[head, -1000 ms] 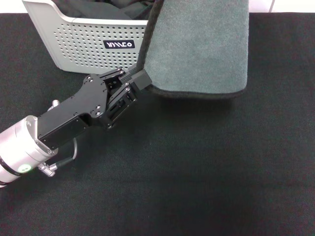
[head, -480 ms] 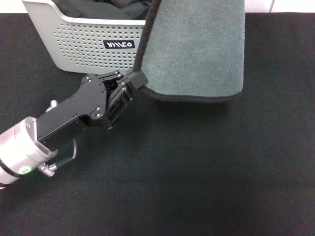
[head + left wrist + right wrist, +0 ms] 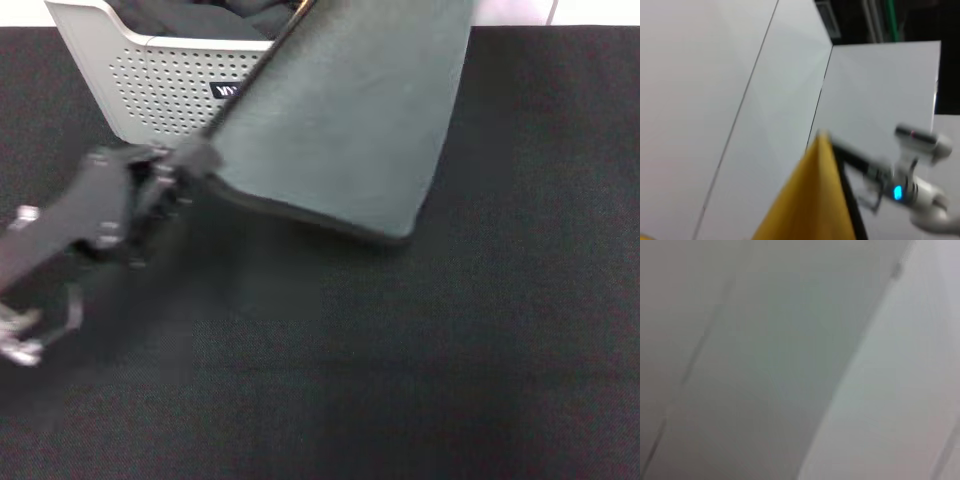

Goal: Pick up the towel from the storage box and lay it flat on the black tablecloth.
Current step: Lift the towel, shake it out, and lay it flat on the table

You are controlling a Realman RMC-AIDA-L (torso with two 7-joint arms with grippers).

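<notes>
Head view shows the left gripper (image 3: 190, 160) clamped on the towel (image 3: 345, 120) corner above the black tablecloth (image 3: 400, 350); a fast pull could fold it under.

Storage box (image 3: 150, 90) label (image 3: 228, 91) — mostly hidden by towel (image 3: 340, 120) — unreadable.

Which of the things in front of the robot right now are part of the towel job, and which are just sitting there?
Part of the job:
- grey-green fleecy towel, corner gripped by the left gripper
- light grey perforated plastic storage box
- large black tablecloth

Just lying about:
- dark cloth bundle inside the box

The right gripper is out of the head view.
</notes>
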